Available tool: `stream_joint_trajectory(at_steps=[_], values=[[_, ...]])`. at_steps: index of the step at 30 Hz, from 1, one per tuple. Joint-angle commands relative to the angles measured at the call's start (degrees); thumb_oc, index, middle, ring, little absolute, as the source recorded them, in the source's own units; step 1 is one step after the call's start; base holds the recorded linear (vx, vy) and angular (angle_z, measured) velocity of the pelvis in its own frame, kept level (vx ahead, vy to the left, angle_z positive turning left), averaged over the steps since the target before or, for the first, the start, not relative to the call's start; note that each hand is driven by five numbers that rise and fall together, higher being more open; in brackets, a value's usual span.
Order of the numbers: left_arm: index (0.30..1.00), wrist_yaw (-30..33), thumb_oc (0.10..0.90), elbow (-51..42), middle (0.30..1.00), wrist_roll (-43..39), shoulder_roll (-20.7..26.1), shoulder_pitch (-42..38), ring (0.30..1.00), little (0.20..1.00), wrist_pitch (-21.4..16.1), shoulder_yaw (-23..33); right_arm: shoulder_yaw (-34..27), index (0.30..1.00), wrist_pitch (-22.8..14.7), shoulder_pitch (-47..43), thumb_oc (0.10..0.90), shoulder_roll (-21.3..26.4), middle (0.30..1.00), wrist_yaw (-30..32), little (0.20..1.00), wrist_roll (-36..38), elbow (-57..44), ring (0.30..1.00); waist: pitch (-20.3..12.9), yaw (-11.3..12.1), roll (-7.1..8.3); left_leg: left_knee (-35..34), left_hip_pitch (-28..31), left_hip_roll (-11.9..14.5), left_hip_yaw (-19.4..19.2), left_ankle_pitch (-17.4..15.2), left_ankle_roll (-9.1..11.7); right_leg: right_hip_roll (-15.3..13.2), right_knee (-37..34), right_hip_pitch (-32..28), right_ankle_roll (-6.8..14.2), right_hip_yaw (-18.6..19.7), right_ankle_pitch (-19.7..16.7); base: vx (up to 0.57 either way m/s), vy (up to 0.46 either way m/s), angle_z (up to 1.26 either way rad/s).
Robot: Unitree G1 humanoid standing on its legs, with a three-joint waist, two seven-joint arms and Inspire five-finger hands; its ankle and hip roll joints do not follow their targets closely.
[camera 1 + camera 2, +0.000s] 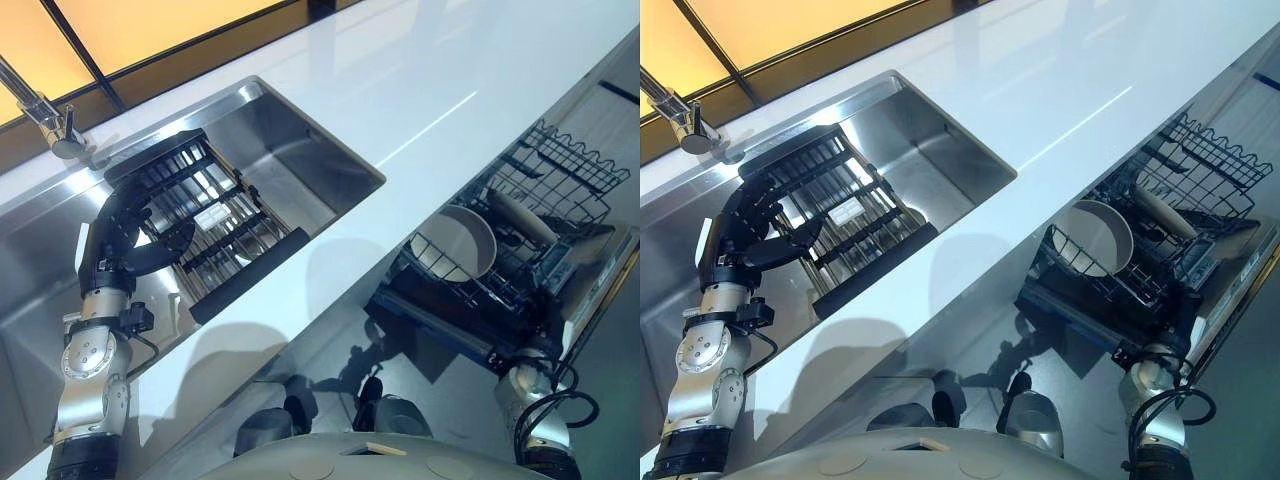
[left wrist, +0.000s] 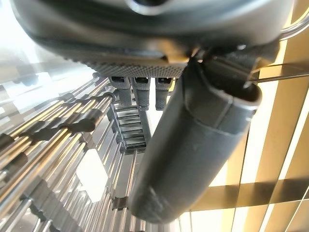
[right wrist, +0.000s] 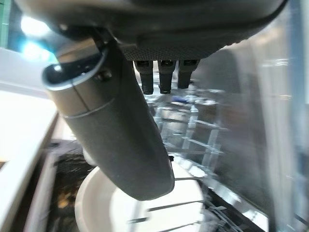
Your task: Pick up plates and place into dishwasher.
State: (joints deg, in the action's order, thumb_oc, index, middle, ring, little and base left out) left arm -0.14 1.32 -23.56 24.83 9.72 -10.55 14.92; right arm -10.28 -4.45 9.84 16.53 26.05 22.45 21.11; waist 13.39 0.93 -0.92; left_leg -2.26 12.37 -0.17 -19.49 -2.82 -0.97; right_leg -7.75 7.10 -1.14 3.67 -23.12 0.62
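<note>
A white plate (image 1: 455,243) stands upright in the pulled-out dishwasher rack (image 1: 563,165), and a second one (image 1: 522,216) leans behind it, seen edge-on. My right hand (image 3: 116,140) hovers at the rack's near side, to the right of the white plate (image 3: 111,208), fingers straight, holding nothing. My left hand (image 1: 125,235) hangs over the black dish rack (image 1: 215,225) in the sink (image 1: 300,140). Its fingers (image 2: 140,89) are relaxed and its thumb stands apart, with only metal bars beyond them. No plate stands in that rack.
A white counter (image 1: 450,70) runs between the sink and the open dishwasher below its edge. A chrome tap (image 1: 45,112) stands at the sink's far left. The dishwasher door's front lip (image 1: 600,290) juts out at the right.
</note>
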Motion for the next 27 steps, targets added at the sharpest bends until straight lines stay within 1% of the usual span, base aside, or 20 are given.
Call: stream_joint_trajectory(at_steps=[1, 2, 4, 6, 7, 8, 9, 10, 13, 16, 19, 22, 25, 27], values=[[0.900, 0.6, 0.800, 0.6, 0.900, 1.1, 3.0, -0.2, 0.900, 0.900, -3.7, -0.7, -0.5, 0.900, -4.1, -4.5, 0.800, 0.7, 0.900, 1.5, 0.900, 4.1, 2.5, 0.900, -2.0, -0.1, -0.02, 2.6, -2.6, -2.9, -0.1, -5.2, -1.9, -3.5, 4.1, 2.3, 6.7, -1.8, 0.6, 0.00, 0.000, 0.00], [0.900, 0.7, 0.800, 0.8, 0.900, 1.3, 3.2, -0.6, 0.900, 0.900, -3.5, -1.0, -0.2, 0.900, -4.4, -5.4, 0.800, 0.5, 0.900, 1.5, 0.900, 5.5, 4.0, 0.900, -1.9, 0.1, -0.20, 2.6, -2.6, -2.9, 0.1, -5.2, -1.9, -3.6, 4.1, 2.3, 6.7, -2.0, 0.6, 0.03, -0.032, 0.00], [0.900, 0.8, 0.800, 0.8, 0.900, 1.6, 3.4, -1.2, 0.900, 0.900, -2.8, -1.5, 0.6, 0.900, -4.6, -6.9, 0.800, 0.2, 0.900, -1.7, 0.900, 10.6, 6.5, 0.900, -1.7, 0.6, -0.65, 2.6, -2.6, -3.1, 0.6, -5.3, -1.8, -3.8, 4.3, 2.5, 6.7, -2.3, 0.6, 0.04, -0.027, 0.01], [0.900, 0.8, 0.800, 0.5, 0.900, 1.4, 3.6, -1.3, 0.900, 0.900, -2.5, -1.9, 1.7, 0.900, -4.9, -7.8, 0.800, -0.5, 0.900, -7.4, 0.900, 17.9, 6.9, 0.900, -1.5, 1.0, -1.03, 2.6, -2.7, -3.2, 1.2, -5.3, -1.8, -4.0, 4.6, 2.6, 6.5, -2.7, 0.7, 0.03, -0.011, 0.05], [0.900, 0.5, 0.800, 0.4, 0.900, 1.6, 3.5, -1.3, 0.900, 0.900, -2.4, -2.0, 1.9, 0.900, -5.3, -8.1, 0.800, -1.2, 0.900, -10.2, 0.900, 20.1, 6.9, 0.900, -1.4, 1.2, -1.20, 2.7, -2.7, -3.3, 1.4, -5.3, -1.8, -4.1, 4.6, 2.7, 6.5, -2.9, 0.8, 0.03, -0.002, 0.07], [0.900, 0.3, 0.800, 0.2, 0.900, 1.7, 3.5, -1.3, 0.900, 0.900, -2.2, -2.2, 2.3, 0.900, -5.6, -8.4, 0.800, -1.7, 0.900, -14.0, 0.900, 23.7, 6.5, 0.900, -1.4, 1.4, -1.36, 2.7, -2.8, -3.4, 1.7, -5.4, -1.8, -4.3, 4.8, 2.8, 6.4, -3.1, 0.9, 0.03, 0.003, 0.06], [0.900, 0.1, 0.800, 0.1, 0.900, 1.7, 3.4, -1.3, 0.900, 0.900, -2.2, -2.3, 2.7, 0.900, -5.1, -8.8, 0.800, -2.6, 0.900, -18.0, 0.900, 28.1, 6.1, 0.900, -1.3, 1.7, -1.46, 2.8, -2.9, -3.4, 2.0, -5.4, -1.8, -4.5, 4.9, 3.0, 6.4, -3.4, 0.8, 0.04, 0.005, 0.07], [0.900, -0.2, 0.800, 0.1, 0.900, 1.8, 3.3, -1.3, 0.900, 0.900, -2.1, -2.3, 2.9, 0.900, -5.6, -8.9, 0.800, -3.4, 0.900, -22.6, 0.900, 31.0, 6.1, 0.900, -1.2, 1.9, -1.55, 2.8, -3.0, -3.5, 2.2, -5.5, -1.8, -4.7, 4.9, 3.1, 6.5, -3.7, 0.6, 0.03, 0.004, 0.11], [0.900, -0.7, 0.800, -0.6, 0.900, 1.8, 3.2, -1.1, 0.900, 0.900, -1.9, -2.6, 3.8, 0.900, -5.3, -9.7, 0.800, -4.6, 0.900, -32.0, 0.900, 37.6, 3.7, 0.900, -1.0, 2.6, -1.70, 3.0, -3.1, -3.7, 2.8, -5.8, -2.0, -5.6, 5.2, 3.7, 6.7, -4.9, 0.1, 0.03, 0.002, 0.13], [0.900, -0.9, 0.800, -1.2, 0.900, 1.9, 3.1, -1.2, 0.900, 0.900, -1.2, -3.0, 5.1, 0.900, -3.1, -11.1, 0.800, -5.1, 0.900, -39.0, 0.900, 42.7, 0.3, 0.900, -0.7, 3.6, -1.75, 3.3, -3.2, -3.8, 3.6, -6.2, -2.2, -6.7, 5.6, 4.2, 7.0, -6.2, -0.4, 0.03, 0.004, 0.11], [0.900, -0.7, 0.800, -1.6, 0.900, 1.8, 3.3, -1.7, 0.900, 0.900, -0.6, -4.1, 7.8, 0.900, -1.6, -13.3, 0.800, -5.4, 0.900, -43.1, 0.900, 48.1, -3.3, 0.900, -0.6, 4.7, -1.83, 3.3, -3.2, -4.0, 4.5, -6.3, -2.6, -7.8, 6.8, 4.8, 7.0, -7.4, -0.8, 0.02, 0.013, 0.02], [0.900, -0.4, 0.800, -1.9, 0.900, 1.9, 3.3, -2.3, 0.900, 0.900, -0.1, -5.5, 11.2, 0.900, -0.7, -15.8, 0.800, -6.4, 0.900, -44.4, 0.900, 53.0, -7.9, 0.900, -0.7, 5.9, -1.95, 3.3, -3.1, -4.0, 5.5, -6.3, -2.9, -8.6, 7.7, 5.1, 6.9, -8.5, -1.1, 0.04, 0.022, 0.11], [0.900, 0.0, 0.800, -2.2, 0.900, 2.2, 3.3, -3.4, 0.900, 0.900, 0.6, -7.7, 15.1, 0.900, -1.1, -19.8, 0.800, -7.2, 0.900, -45.1, 0.900, 57.1, -12.2, 0.900, -0.9, 7.7, -2.02, 3.4, -3.1, -4.2, 6.7, -6.4, -3.1, -9.6, 8.5, 5.1, 6.5, -10.1, -1.3, 0.06, 0.023, 0.17], [0.900, -0.2, 0.800, -1.5, 0.900, 2.3, 3.6, -4.4, 0.900, 0.900, 0.6, -9.0, 18.1, 0.900, -3.0, -24.3, 0.800, -8.2, 0.900, -44.7, 0.900, 58.1, -15.1, 0.900, -1.1, 9.1, -2.02, 3.6, -3.1, -4.5, 7.5, -6.6, -3.3, -10.6, 9.3, 5.3, 6.2, -11.4, -1.8, 0.07, 0.030, 0.14]])
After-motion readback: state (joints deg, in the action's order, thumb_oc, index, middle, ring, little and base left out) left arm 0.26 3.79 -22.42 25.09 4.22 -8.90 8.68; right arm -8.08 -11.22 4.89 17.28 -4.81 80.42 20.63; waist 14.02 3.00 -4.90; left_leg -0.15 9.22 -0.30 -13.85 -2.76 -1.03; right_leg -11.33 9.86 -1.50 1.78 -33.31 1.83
